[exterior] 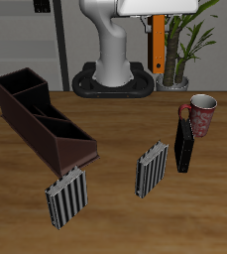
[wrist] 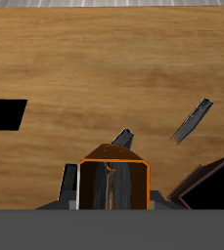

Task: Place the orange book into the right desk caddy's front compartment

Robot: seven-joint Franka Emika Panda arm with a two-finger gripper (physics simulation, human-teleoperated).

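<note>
The two-finger gripper [wrist: 108,186], clenched on the thin bright-orange book [exterior: 159,45], hangs high. Carry it toward seven o'clock over the long maroon-brown open-topped desk caddy [exterior: 41,124], book edge-down, and lower into the front compartment without clipping the dividers.

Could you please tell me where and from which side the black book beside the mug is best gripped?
Grip the black book at its top edge, coming straight down from above. It stands upright on edge, with the mug close beside it, so a side approach looks crowded. The tool now holds the orange book.
</note>
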